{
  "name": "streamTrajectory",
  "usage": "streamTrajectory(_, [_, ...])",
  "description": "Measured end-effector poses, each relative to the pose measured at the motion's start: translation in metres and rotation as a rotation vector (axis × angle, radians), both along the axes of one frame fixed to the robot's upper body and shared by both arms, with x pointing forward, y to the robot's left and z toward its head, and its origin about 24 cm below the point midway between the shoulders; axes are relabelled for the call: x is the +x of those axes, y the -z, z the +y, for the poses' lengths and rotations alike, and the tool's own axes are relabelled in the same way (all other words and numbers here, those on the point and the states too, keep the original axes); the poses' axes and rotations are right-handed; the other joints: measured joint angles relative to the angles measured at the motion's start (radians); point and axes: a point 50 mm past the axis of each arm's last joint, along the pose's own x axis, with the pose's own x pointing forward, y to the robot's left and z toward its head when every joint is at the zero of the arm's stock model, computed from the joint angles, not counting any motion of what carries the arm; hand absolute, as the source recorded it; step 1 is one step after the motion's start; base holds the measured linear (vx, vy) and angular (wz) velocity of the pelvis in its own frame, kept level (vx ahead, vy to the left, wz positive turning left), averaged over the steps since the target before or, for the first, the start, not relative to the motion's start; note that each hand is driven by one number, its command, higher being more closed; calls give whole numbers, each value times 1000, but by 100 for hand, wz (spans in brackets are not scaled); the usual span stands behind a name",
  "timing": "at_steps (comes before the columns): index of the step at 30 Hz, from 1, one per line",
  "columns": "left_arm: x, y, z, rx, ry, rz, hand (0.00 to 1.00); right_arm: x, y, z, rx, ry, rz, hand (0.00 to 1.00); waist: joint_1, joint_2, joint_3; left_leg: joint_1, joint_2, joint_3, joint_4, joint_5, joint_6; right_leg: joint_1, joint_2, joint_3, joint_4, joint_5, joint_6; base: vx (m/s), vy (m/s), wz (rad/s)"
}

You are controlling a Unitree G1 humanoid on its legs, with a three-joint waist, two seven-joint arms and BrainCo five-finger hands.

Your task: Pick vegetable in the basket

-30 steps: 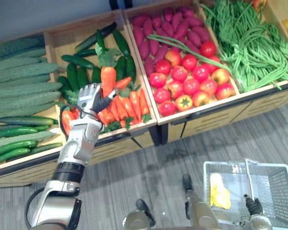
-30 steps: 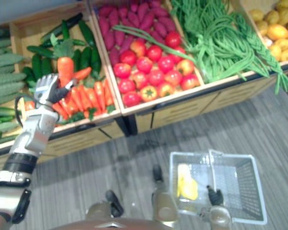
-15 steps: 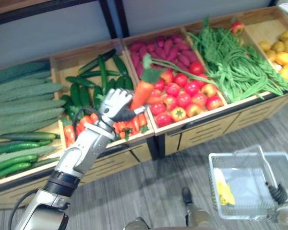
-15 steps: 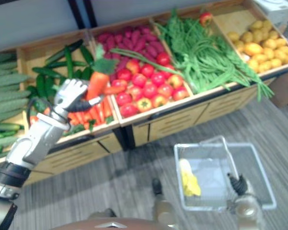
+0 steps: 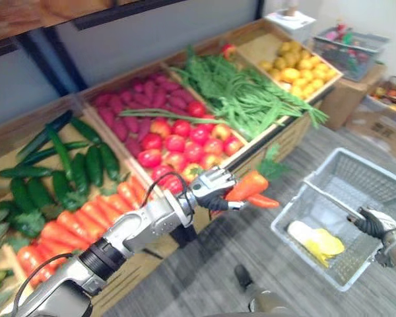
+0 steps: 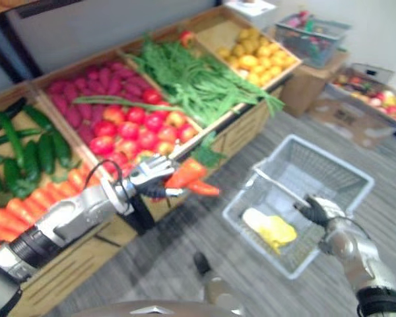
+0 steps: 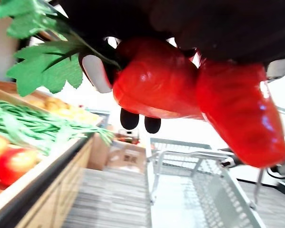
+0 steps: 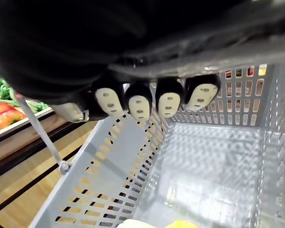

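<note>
1. Left hand (image 5: 210, 190) is reaching out from the produce stand toward the basket (image 5: 383, 188), fingers and thumb curling round a carrot (image 5: 246, 186).
2. Carrot is riding in the air, lying roughly level, with its leafy green top (image 5: 272, 168) pointing toward the stand. A smaller carrot (image 5: 264, 202) is sitting in the same grip just beneath it. The left wrist view is showing both orange-red bodies pressed against the palm, with dark fingertips (image 7: 129, 118) wrapping past them.
3. Both carrots are hanging over the grey floor (image 5: 204, 277), between the stand's front edge and the basket's near corner. They are close to the rim but not inside the basket.
4. Right hand (image 5: 371, 222) is clasping the basket's handle (image 5: 330, 200), and the right wrist view is showing its fingers (image 8: 140, 105) curling over the thin bar.
5. Basket is hanging tilted from that hand, with a yellow item (image 5: 317, 241) lying on its bottom.
6. Behind, the stand's crates are holding more carrots (image 5: 86, 218), cucumbers (image 5: 72, 158), tomatoes (image 5: 178, 142) and green beans (image 5: 244, 99).
</note>
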Motion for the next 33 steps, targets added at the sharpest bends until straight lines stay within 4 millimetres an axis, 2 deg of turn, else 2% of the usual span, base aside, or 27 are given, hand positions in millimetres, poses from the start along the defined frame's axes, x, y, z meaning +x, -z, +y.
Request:
streamTrajectory(6, [-11, 13, -12, 26, 73, 89, 100, 20, -6, 45, -40, -279, 33, 100, -24, 2, -4, 65, 3, 126, 31, -18, -18, 2, 58, 116, 10, 9, 12, -19, 3, -59])
streamTrajectory(11, [-21, 24, -23, 43, 131, 135, 100, 32, -22, 67, -74, -432, -3, 100, -28, 1, -10, 100, 6, 202, 53, -30, -35, 1, 101, 189, 23, 13, 19, -34, -47, -49])
streamTrajectory(14, [-26, 28, -31, 39, 166, 156, 100, 34, -28, 74, -100, -490, -4, 100, -32, 5, -30, 111, 17, 232, 70, -39, -45, -1, 124, 217, 24, 13, 27, -20, -91, -35])
streamTrajectory(17, [-30, 30, -34, 48, 191, 171, 100, 37, -33, 83, -105, -534, -20, 100, -48, -1, -40, 127, 23, 255, 86, -40, -47, -4, 144, 236, 37, 13, 27, -5, -95, -27])
streamTrajectory(23, [-41, 40, -46, 63, 254, 217, 100, 35, -42, 96, -71, -589, -42, 100, -55, -3, -64, 146, 29, 285, 103, -43, -49, -17, 172, 238, 53, 10, 22, 13, -96, -28])
streamTrajectory(33, [-46, 58, -58, 78, 274, 290, 100, 25, -52, 126, 15, -735, -31, 100, -81, -8, -72, 160, 33, 309, 125, -55, -50, -22, 184, 235, 68, 10, 22, 32, -80, -9])
